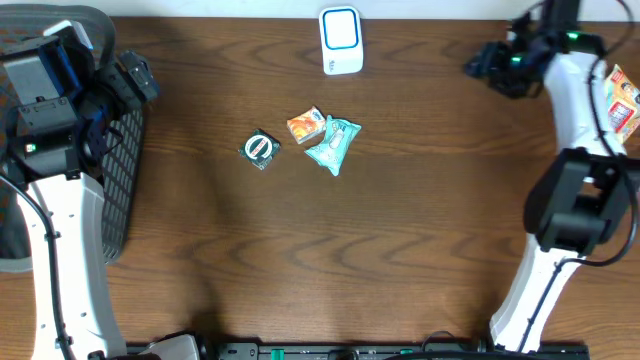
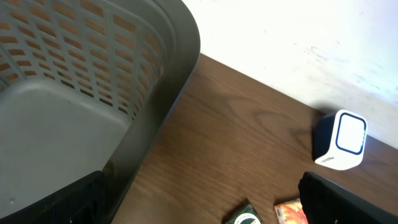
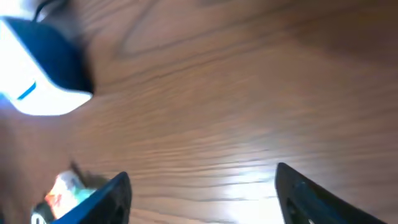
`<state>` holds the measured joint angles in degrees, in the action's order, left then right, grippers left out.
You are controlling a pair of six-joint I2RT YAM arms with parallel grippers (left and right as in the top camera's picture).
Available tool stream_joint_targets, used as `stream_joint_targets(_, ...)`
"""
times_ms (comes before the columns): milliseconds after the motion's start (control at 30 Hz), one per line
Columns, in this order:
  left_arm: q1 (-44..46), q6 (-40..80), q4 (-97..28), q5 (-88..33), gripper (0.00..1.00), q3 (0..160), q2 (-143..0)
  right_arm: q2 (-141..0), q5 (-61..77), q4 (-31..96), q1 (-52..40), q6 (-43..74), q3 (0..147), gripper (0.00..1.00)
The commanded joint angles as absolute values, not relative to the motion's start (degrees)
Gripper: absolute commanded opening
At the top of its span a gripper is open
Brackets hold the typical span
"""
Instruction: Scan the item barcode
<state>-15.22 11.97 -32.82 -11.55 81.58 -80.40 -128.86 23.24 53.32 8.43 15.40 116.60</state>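
Open wood across the near half of the table (image 1: 330, 270), dark round packet (image 1: 261, 149), orange packet (image 1: 306, 125) and teal packet (image 1: 333, 143) bunched mid-table, free strip between them and the white scanner (image 1: 341, 40) at the far edge, mesh basket (image 1: 125, 190) walling the left side

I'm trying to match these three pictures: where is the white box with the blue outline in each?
Overhead: white box at top centre.
Left wrist: white box at right edge, mid-height.
Right wrist: white box blurred, upper left corner.
Shared landmark: the orange packet, in all three.
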Motion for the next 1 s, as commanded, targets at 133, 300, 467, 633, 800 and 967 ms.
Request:
stream_joint_targets(133,-16.0,12.1,-33.9,-7.7,0.98,81.9,-81.4,-128.6,23.9,51.2,0.0,14.7,116.5,0.93)
stream_joint_targets(300,-16.0,12.1,-33.9,-7.7,0.98,81.9,-81.4,-128.6,22.8,47.0,-3.3,14.7,116.3,0.99)
stream_joint_targets(467,-16.0,12.1,-33.9,-7.7,0.98,81.9,-81.4,-128.6,11.6,45.9,-7.8,14.7,114.5,0.99)
stream_joint_targets(633,-16.0,12.1,-33.9,-7.7,0.98,81.9,-81.4,-128.6,5.2,44.9,-11.4,14.7,114.1,0.99)
stream_joint_targets(800,-16.0,12.1,-33.9,-7.7,0.98,81.9,-81.4,-128.6,5.3,44.4,-13.6,14.7,114.1,0.99)
stream_joint_targets(967,-16.0,12.1,-33.9,-7.7,0.98,81.9,-81.4,-129.0,6.2,45.0,-15.8,14.7,113.8,0.99)
